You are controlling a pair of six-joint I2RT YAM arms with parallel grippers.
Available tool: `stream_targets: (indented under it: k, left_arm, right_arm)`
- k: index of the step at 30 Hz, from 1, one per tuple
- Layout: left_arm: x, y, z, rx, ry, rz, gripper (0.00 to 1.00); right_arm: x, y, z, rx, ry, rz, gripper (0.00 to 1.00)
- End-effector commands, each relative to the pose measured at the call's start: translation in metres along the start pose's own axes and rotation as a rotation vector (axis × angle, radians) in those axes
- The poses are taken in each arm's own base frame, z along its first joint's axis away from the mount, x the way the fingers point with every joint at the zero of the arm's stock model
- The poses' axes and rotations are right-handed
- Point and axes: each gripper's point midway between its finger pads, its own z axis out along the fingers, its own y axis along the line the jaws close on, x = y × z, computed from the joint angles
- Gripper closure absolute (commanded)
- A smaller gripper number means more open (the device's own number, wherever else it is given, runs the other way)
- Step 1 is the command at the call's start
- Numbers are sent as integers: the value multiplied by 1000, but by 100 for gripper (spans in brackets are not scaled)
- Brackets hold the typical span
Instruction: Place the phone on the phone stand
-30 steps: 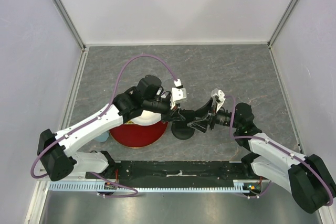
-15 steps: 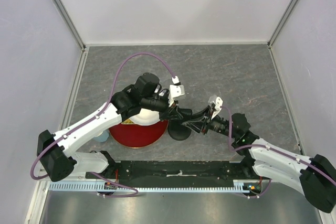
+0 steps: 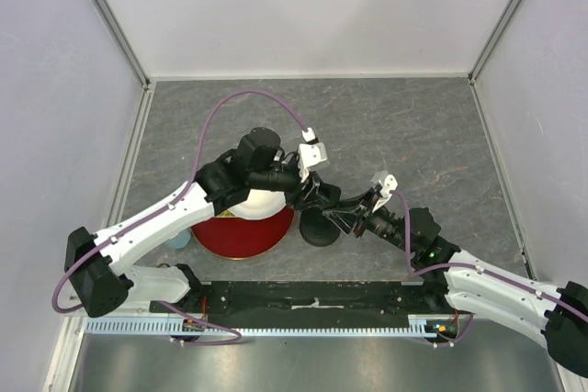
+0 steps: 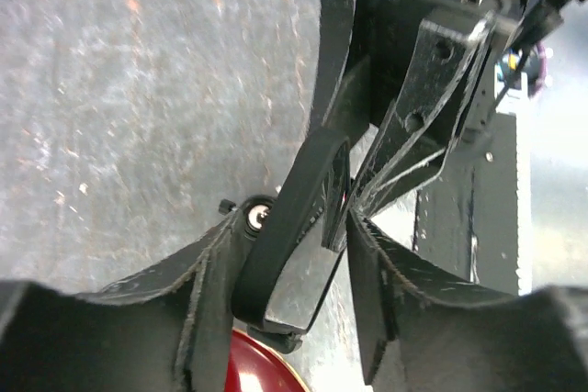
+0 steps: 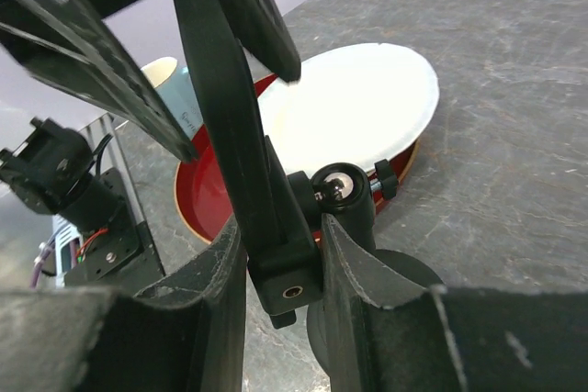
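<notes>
Left gripper point(image 4: 294, 224): jaws stood parted on either side of the phone point(image 4: 289, 227), with slivers of gap and no pinch.
Right gripper point(image 5: 283, 231): closed in on the cradle foot of the phone stand point(image 5: 344, 192), apparently pinching it.
Phone: stood on edge and tilted, lower end in the cradle, between both pairs of fingers.
Handling: judged rigid, light, glossy and slippery, probably fragile; best held across the thin edges.
Surroundings: white plate point(image 5: 367, 107) lay on a red dish point(image 5: 207, 204) just left of the stand, on a grey table point(image 5: 514, 89).

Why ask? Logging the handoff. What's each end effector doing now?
Left end effector: open around the phone.
Right end effector: closed on the phone stand.
</notes>
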Motion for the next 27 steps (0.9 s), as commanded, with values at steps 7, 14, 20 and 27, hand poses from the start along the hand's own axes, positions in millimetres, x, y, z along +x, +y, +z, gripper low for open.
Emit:
stream_targets:
  k: [7,14,20,27]
  left_arm:
    - [-77,8,-32,-140,-290,76,36]
    - [-85,11,-42,-183,-325,87,35]
    - [-93,11,-56,-225,-377,108,34]
    - [-98,17,-71,-303,-423,115,34]
  right_arm:
    - [-10,-28,-1,163,-25,18,100]
    - [-12,-23,3,137,-6,-9,99]
    - [1,-11,0,71,59,9,54]
    - [-9,-3,-1,56,99,-8,21]
